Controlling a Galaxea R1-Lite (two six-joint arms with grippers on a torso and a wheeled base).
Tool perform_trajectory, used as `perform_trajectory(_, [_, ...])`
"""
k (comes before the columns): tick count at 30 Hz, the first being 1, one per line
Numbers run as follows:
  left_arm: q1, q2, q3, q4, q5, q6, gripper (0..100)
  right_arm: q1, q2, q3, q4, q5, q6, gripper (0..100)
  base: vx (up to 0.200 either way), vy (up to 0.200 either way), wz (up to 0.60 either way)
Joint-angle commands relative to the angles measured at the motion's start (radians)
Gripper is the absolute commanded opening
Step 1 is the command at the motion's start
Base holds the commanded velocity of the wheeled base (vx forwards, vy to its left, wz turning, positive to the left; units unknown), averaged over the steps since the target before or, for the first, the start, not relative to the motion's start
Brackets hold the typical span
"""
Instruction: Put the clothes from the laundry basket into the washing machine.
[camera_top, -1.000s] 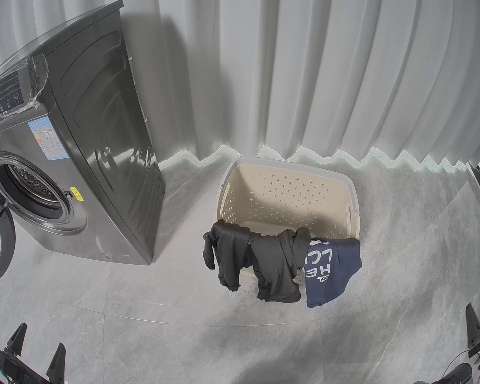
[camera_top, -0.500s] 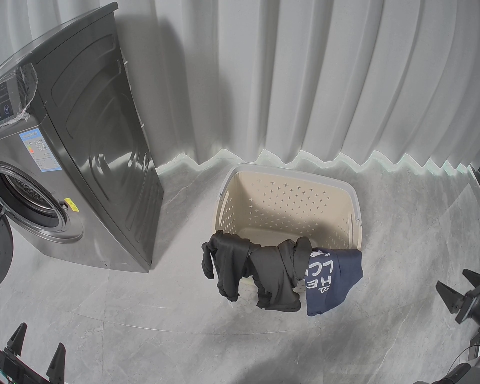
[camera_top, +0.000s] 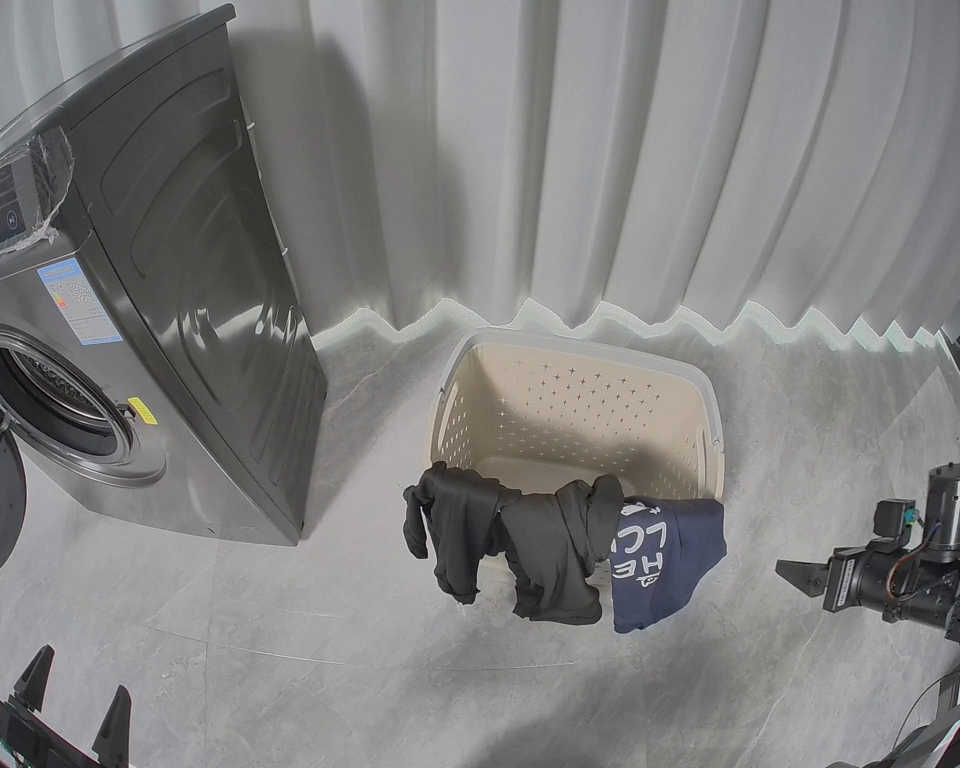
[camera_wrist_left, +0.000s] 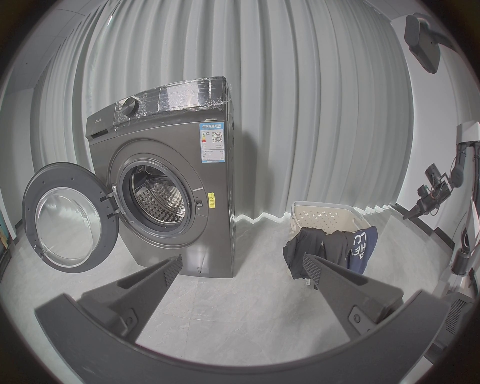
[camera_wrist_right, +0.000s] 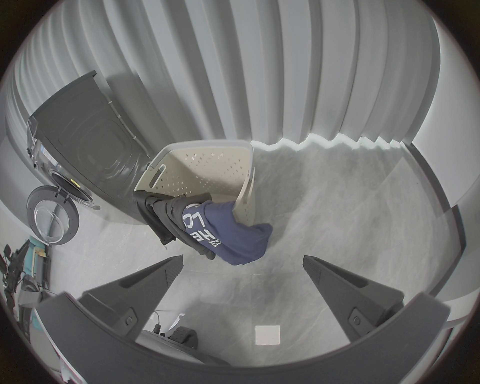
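A beige laundry basket (camera_top: 575, 400) stands on the floor in front of the curtain. Two black garments (camera_top: 520, 530) and a navy printed shirt (camera_top: 665, 555) hang over its near rim. The grey washing machine (camera_top: 150, 330) stands to the left with its round door (camera_wrist_left: 70, 217) swung open and the drum (camera_wrist_left: 155, 195) bare. My right gripper (camera_top: 805, 578) hovers to the right of the basket, pointing toward it; its fingers are open and hold nothing (camera_wrist_right: 242, 260). My left gripper (camera_top: 75, 695) sits low at the near left, open and holding nothing (camera_wrist_left: 241, 259).
A pleated white curtain (camera_top: 620, 150) runs along the back wall. Bare grey tile floor (camera_top: 330, 640) lies between me, the basket and the machine. The machine's open door (camera_top: 10, 500) juts out at the far left.
My right arm has lowered, come into view from the lower right corner and swung left toward the basket. The head view shifted slightly at first. The left gripper and the clothes have not moved.
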Motion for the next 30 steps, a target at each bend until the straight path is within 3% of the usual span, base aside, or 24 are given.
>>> perform_trajectory(1, [-0.001,-0.013,0.016,0.0,-0.001,-0.001,100,0.038,0.198,-0.006,-0.065,0.005,0.024,100,0.0,0.0,0.0])
perform_trajectory(9, [-0.001,-0.013,0.016,0.0,-0.001,-0.001,100,0.091,0.384,-0.013,-0.237,0.002,0.027,100,0.0,0.0,0.0])
perform_trajectory(11, [-0.001,-0.013,0.016,0.0,-0.001,-0.003,100,0.13,0.487,-0.023,-0.367,-0.002,0.045,100,0.0,0.0,0.0])
perform_trajectory(14, [-0.001,-0.013,0.016,0.0,-0.001,-0.003,100,0.157,0.56,-0.035,-0.442,-0.008,0.065,100,0.0,0.0,0.0])
perform_trajectory(30, [-0.001,-0.013,0.016,0.0,-0.003,-0.003,100,0.179,0.815,-0.179,-0.6,-0.01,0.065,100,0.0,0.0,0.0])
